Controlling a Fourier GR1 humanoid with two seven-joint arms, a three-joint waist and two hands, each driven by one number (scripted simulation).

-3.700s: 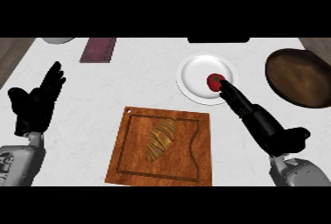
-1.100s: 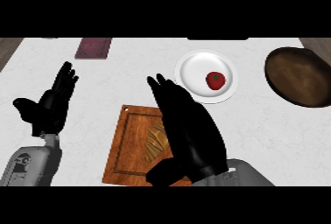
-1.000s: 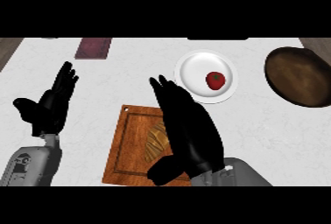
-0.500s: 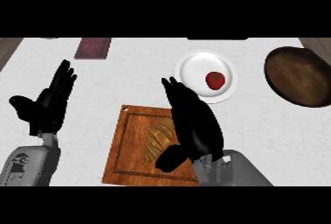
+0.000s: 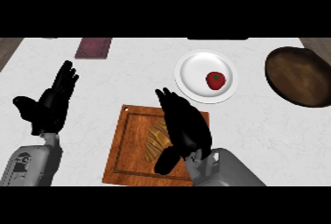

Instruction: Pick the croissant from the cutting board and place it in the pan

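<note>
A golden croissant lies on the wooden cutting board, partly hidden under my right hand. That hand hovers over the board's middle and right side with straight fingers pointing away and its thumb hanging down toward the board's near part; it holds nothing that I can see. The dark brown pan sits at the far right edge of the counter, well away from the hand. My left hand rests open at the left, fingers up.
A white plate with a red tomato stands just beyond the board, between it and the pan. A dark red book-like object lies at the back left. The counter is white marble.
My right hand has drawn back toward me and lowered over the board, covering part of the croissant's right side. The left hand has hardly moved.
</note>
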